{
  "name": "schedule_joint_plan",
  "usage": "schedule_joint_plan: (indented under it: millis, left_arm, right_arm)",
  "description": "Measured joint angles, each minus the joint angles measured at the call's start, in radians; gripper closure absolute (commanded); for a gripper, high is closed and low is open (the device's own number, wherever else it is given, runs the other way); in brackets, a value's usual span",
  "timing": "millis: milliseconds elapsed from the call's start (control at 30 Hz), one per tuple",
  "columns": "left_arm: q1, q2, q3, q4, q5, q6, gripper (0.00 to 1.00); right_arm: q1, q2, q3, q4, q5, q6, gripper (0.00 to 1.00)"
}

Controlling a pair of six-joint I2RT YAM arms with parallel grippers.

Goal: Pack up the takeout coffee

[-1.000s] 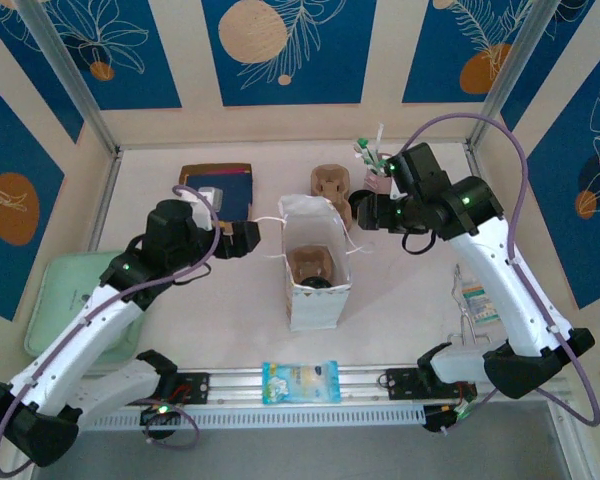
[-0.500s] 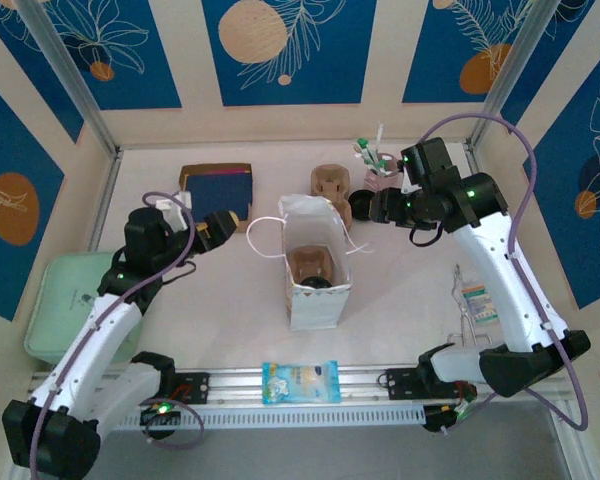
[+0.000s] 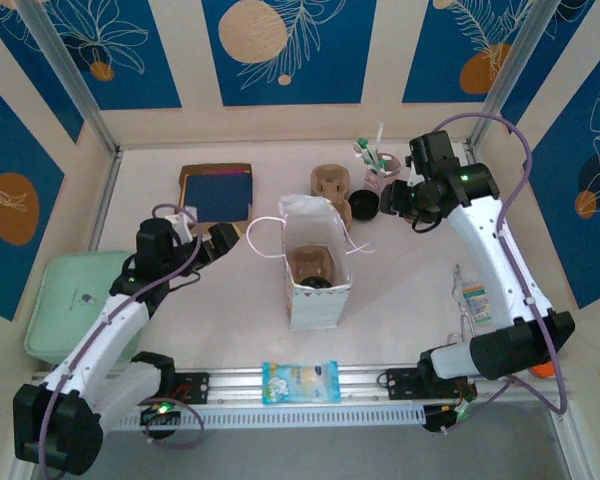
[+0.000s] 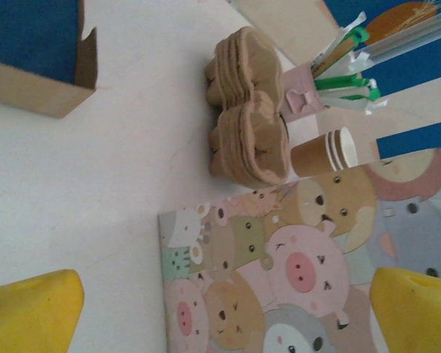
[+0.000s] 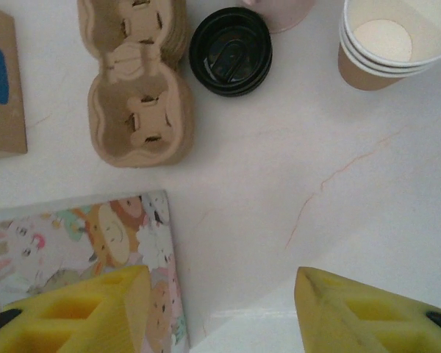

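overhead view: takeout coffee is sitting, as far as i am judging, low inside the paper bag at mid-table. it is showing as a brown shape with a dark round top, too small to be telling cup from holder. the paper bag is standing upright with its mouth opening upward, so the cup's long axis is likely running straight up, and any reach for it is having to come from above. the left gripper is hanging to the bag's left. the right gripper is hanging to its far right, just beside the black lids. both are standing well apart from the bag and about equally far, so i am not naming a nearer arm. the left arm is lying low and folded, pointing toward the bag; the right arm is reaching far out with its wrist turning leftward.

left wrist view: the left gripper is gaping at its widest, yellow fingers sitting at the frame's corners, gripping nothing. the bag's cartoon-printed side is lying straight ahead, its inside hidden from here.

right wrist view: the right gripper is looking down on the bare table, jaws parted and holding nothing. the bag's printed side is lying just beside one finger. the black lids, pulp holders and nested cup stack are lying ahead.
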Motion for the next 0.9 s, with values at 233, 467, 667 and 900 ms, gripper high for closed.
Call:
schedule_joint_plan:
  millis: [233, 467, 667, 900]
  left_arm:
    - [0.000, 0.000, -0.016, 0.004, 0.000, -0.007, 0.00]
    - [0.000, 0.001, -0.038, 0.026, 0.003, -0.018, 0.00]
    - [0.000, 0.001, -0.052, 0.034, 0.003, -0.018, 0.00]
    - [0.000, 0.000, -0.053, 0.033, 0.003, -0.017, 0.00]
  right_arm:
    - [-0.065, 0.089, 0.007, 0.042, -0.015, -0.007, 0.52]
    - [-0.123, 0.184, 0.098, 0.067, -0.013, -0.004, 0.49]
    - [-0.161, 0.273, 0.190, 0.086, -0.010, 0.007, 0.45]
    - [-0.195, 0.412, 0.320, 0.088, -0.005, 0.015, 0.41]
